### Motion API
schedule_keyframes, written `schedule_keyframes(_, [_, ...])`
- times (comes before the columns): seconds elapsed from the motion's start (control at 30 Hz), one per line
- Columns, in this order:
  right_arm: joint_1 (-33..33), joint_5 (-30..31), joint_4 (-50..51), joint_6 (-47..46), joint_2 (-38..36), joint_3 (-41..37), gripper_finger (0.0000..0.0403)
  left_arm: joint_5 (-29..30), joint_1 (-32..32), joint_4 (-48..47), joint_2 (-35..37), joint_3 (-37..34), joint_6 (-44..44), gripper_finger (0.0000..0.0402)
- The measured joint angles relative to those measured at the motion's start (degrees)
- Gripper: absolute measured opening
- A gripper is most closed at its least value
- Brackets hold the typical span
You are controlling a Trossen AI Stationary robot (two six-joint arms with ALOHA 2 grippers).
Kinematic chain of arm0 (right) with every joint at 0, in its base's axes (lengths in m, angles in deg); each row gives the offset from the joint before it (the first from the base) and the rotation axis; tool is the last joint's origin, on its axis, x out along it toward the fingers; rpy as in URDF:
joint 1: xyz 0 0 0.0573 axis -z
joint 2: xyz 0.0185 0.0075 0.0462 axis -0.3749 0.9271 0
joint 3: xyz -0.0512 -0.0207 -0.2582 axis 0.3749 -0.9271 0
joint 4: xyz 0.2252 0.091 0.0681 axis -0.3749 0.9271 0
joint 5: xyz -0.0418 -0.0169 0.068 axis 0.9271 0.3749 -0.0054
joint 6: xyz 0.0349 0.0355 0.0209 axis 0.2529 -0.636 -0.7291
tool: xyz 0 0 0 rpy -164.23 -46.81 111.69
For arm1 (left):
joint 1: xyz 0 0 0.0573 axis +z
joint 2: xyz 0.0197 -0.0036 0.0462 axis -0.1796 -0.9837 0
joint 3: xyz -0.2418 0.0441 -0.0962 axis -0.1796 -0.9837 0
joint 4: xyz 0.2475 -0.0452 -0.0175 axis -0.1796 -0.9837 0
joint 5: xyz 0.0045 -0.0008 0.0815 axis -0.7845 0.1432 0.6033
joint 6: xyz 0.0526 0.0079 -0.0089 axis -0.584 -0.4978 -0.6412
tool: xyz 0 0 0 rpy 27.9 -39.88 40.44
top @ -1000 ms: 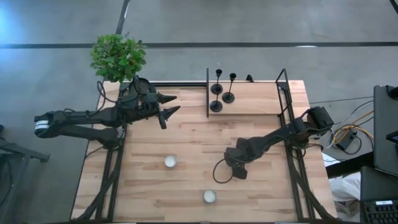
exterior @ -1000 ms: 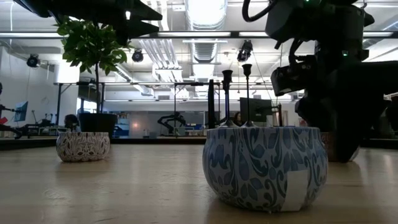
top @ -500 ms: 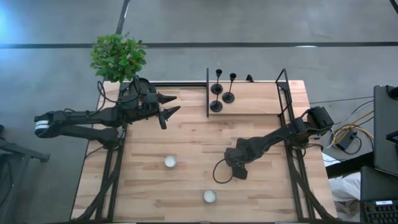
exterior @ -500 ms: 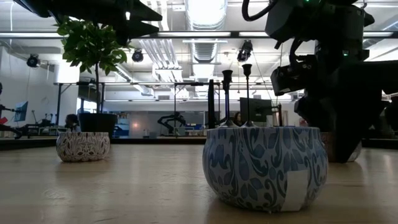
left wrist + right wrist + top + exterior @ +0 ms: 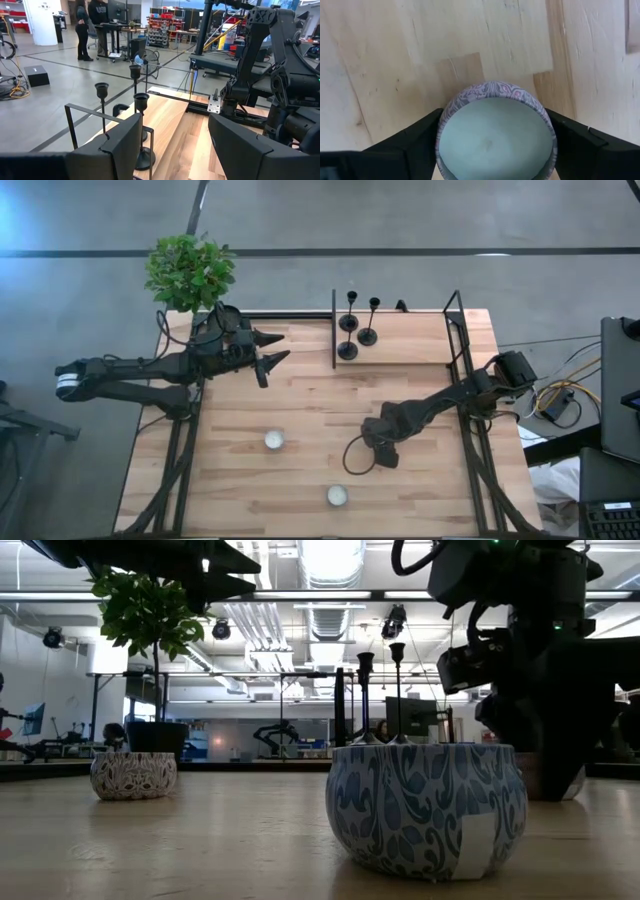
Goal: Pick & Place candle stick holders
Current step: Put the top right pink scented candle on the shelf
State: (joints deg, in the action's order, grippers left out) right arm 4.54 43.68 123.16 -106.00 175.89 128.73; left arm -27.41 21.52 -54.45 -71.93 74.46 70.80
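Right gripper [image 5: 492, 150], mid-counter toward the right edge, fingers closing either side of a patterned candle bowl [image 5: 495, 132], should seat squarely before lifting; left gripper [image 5: 268, 350] hovers released near the far-left corner; candle stick holders [image 5: 357, 330] stand at the far edge.

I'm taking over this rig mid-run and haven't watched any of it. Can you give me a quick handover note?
Left gripper: open, empty, hovering over the table's far left part, pointed toward the holders.
Right gripper: down over a patterned bowl; it grips it.
The three candle stick holders stand upright together on the raised shelf at the far side.
Two more bowls sit on the near half.
Done: no holder picked yet.
Left: pick and place all three.
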Motion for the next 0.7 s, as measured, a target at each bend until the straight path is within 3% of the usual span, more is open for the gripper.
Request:
schedule_keyframes(0.4, [1.3, -0.1, 2.2, -1.3, -5.5, -0.1, 0.0295, 0.0, 0.0, -0.3, 0.0, 0.0, 0.0, 0.0236])
schedule_keyframes(0.7, [7.6, 1.2, 10.6, -0.2, -14.3, -0.1, 0.0294, 0.0, 0.0, -0.6, 0.0, 0.0, 0.0, 0.0236])
